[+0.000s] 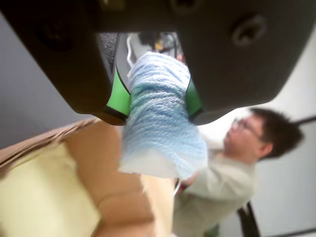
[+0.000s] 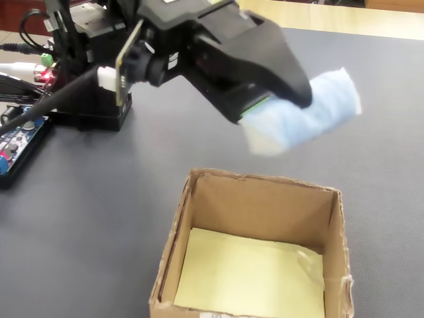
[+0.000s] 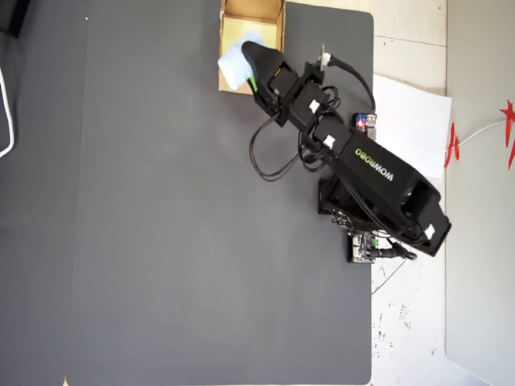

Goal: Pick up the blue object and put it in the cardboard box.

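The hand (image 1: 157, 106) is squeezed tight on the blue object (image 1: 160, 123). In the wrist view its two black jaws have green pads (image 1: 118, 96), and one pad presses on each side of the soft bundle. The jaws are only as far apart as the bundle is wide. The yarn bulges out above and below the pads.

In the fixed view the blue object (image 2: 311, 116) is up in the air, held by the hand (image 2: 265, 106). It is not touching the tabletop (image 2: 99, 192). Most of it sticks out to the right of the black jaw. It hangs above the far edge of the box (image 2: 255, 205), a little to the right.

The box is open on top. It has brown walls and a pale yellow bottom (image 2: 248, 271). Nothing lies on the part of the bottom that shows in this view.

In the overhead view the arm (image 3: 354, 169) reaches from its base on the right side of the dark mat toward the far edge. The blue object (image 3: 235, 64) is over the near left part of the box (image 3: 278, 20) there. The hand (image 3: 253, 68) is right beside it.

A white sheet (image 3: 410, 121) lies to the right of the arm. In the wrist view a blurry person with glasses (image 1: 237, 148) is behind the hand.
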